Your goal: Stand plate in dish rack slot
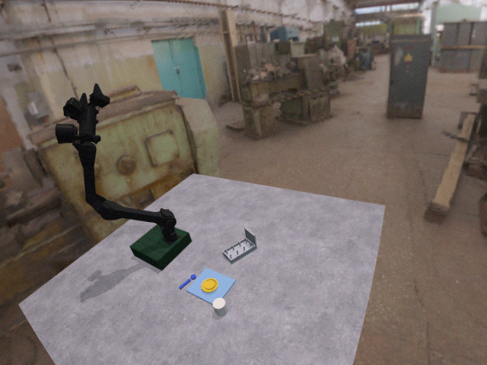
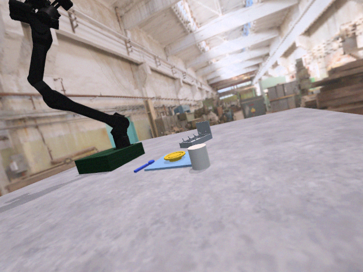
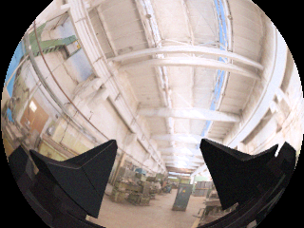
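The yellow plate (image 1: 209, 285) (image 2: 174, 156) lies flat on a light blue mat (image 1: 226, 280) (image 2: 158, 165). The grey dish rack (image 1: 249, 237) (image 2: 203, 128) stands on the table behind the plate, with short posts in rows and a tall panel at its far right end. No plate is in it. My gripper (image 1: 90, 91) (image 3: 160, 144) is open and empty. It is raised high to the left, well away from plate and rack, with its fingers pointing upward. In the exterior view the hand is partly cut off at the top edge.
A white-grey cup (image 1: 219, 307) (image 2: 199, 158) stands by the mat's front corner. A blue spoon (image 1: 185, 284) (image 2: 142, 167) lies left of the mat. The arm stands on a dark green block (image 1: 151, 245) (image 2: 109, 160) left of the rack.
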`<state>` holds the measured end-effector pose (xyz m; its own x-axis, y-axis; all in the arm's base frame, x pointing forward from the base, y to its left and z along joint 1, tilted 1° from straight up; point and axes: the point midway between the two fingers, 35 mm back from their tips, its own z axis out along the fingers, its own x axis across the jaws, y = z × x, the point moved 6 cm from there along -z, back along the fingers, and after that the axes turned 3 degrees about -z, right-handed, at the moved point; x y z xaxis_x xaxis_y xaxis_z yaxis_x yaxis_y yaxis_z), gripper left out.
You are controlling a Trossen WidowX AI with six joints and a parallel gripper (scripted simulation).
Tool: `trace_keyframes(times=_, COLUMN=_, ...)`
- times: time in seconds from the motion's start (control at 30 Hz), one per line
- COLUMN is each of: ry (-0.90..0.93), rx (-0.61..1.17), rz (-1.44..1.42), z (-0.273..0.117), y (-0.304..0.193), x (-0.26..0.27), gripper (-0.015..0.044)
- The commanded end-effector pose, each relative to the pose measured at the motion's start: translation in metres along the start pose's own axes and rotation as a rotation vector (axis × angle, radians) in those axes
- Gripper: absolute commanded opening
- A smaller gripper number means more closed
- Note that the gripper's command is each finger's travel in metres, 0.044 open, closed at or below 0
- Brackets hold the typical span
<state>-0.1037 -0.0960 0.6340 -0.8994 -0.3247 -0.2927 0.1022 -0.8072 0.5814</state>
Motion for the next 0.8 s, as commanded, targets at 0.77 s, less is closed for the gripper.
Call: trace_keyframes(times=0.77, ry=-0.622, rx=0.414, rz=-0.126, z=0.016, y=-0.152, x=-0.178, gripper=0.0400)
